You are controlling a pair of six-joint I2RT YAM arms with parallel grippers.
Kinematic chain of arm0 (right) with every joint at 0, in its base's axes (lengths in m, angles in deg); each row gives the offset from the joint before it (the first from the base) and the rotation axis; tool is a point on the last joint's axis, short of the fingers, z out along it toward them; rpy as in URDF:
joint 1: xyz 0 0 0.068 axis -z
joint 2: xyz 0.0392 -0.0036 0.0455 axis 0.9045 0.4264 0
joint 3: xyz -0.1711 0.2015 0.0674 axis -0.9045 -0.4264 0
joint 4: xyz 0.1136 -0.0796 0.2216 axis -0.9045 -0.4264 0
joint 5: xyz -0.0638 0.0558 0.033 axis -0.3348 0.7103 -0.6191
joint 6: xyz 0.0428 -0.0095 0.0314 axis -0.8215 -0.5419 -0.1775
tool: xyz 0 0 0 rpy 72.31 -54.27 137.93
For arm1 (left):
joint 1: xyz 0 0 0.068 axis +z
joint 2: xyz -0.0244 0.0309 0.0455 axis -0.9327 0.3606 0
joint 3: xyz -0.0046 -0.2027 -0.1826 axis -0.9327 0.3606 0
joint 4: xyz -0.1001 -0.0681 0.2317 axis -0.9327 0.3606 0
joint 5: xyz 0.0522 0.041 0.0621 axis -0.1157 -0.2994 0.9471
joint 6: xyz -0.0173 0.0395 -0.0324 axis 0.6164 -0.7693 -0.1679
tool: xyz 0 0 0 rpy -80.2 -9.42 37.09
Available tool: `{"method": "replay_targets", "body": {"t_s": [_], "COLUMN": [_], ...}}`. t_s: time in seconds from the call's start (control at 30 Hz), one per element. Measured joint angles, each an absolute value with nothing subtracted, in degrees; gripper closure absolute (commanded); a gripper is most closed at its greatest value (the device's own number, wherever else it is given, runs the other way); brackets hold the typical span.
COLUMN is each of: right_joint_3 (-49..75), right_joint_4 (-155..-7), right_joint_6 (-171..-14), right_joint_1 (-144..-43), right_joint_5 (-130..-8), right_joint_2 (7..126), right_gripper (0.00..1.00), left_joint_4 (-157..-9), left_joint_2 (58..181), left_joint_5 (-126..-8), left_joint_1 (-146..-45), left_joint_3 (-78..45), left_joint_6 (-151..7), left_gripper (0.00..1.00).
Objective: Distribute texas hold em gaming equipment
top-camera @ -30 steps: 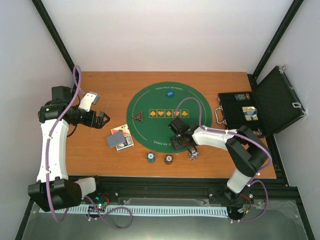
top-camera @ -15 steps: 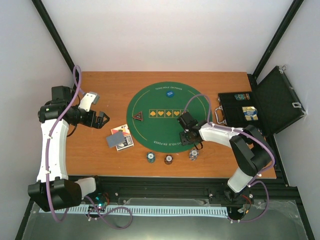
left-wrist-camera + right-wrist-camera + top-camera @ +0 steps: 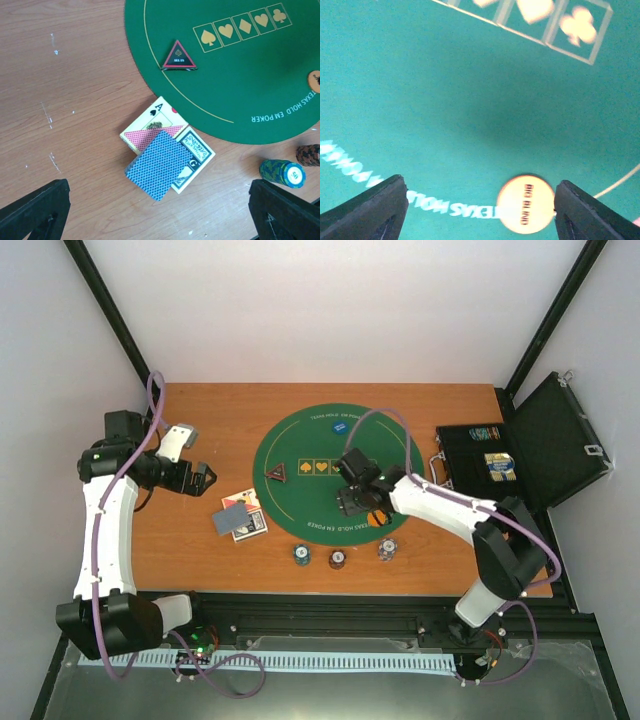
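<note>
The right pincer hung low over the green mat with its two fingers spread wide and nothing between them, so we judged it released. The orange disc lay flat on the mat under the pincer, much nearer to its right-hand finger than to the left one. The left pincer was also wide open and held nothing. It hovered above the cards on the worktop.

We saw some risks from here. Because the disc sat off-centre, closing the fingers would probably push it sideways instead of gripping it. The disc is also thin and flat on the felt, so a fingertip might slide over it or catch the mat and drag it. The chip stacks stood on the worktop between the right pincer and the near edge, near the arm, and a careless sweep could knock them over.

The disc is round, so it has no long axis. Only its lettering gives a direction, and that ran along the reach of the pincer, not across from finger to finger. The top card lay with its blue back up and was turned diagonally to the fingers of the left pincer. Further ahead, the triangular marker pointed its tip away from that pincer.
</note>
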State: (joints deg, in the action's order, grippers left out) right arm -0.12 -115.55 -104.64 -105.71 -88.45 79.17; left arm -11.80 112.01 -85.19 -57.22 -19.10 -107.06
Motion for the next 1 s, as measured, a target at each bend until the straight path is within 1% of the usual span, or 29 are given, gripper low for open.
{"method": "replay_targets", "body": {"t_s": [0.13, 0.23, 0.33, 0.47, 0.6, 0.8, 1.0], "right_joint_3": [3.34, 4.89, 5.83, 7.55, 10.55, 13.59, 13.74], "right_joint_4": [-117.25, -118.54, -119.31, -120.86, -122.24, -122.76, -123.17], "right_joint_6": [-106.1, -107.46, -108.88, -110.08, -110.37, -110.41, -110.54], "right_joint_1": [-112.46, -119.28, -125.34, -130.41, -132.62, -133.93, -133.93], "right_joint_5": [-88.75, -88.38, -87.62, -86.41, -85.32, -84.82, -84.91], "right_joint_2": [75.52, 73.95, 74.98, 78.89, 83.57, 88.68, 91.37], "right_gripper": [0.1, 0.08, 0.07, 0.07, 0.09, 0.18, 0.24], "left_joint_4": [-12.58, -13.28, -13.74, -13.7, -13.7, -13.68, -13.72], "left_joint_2": [112.31, 112.16, 111.81, 111.39, 110.48, 108.6, 108.6], "left_joint_5": [-83.22, -81.93, -80.99, -80.47, -79.66, -79.6, -79.07], "left_joint_1": [-57.22, -57.22, -57.22, -57.22, -57.22, -57.22, -57.22], "left_joint_3": [-19.03, -18.59, -17.3, -15.86, -14.57, -14.09, -14.09], "left_joint_6": [-106.38, -106.19, -106.19, -106.25, -106.56, -107.28, -107.32], "left_gripper": [0.0, 0.0, 0.0, 0.0, 0.0, 0.0, 0.0]}}
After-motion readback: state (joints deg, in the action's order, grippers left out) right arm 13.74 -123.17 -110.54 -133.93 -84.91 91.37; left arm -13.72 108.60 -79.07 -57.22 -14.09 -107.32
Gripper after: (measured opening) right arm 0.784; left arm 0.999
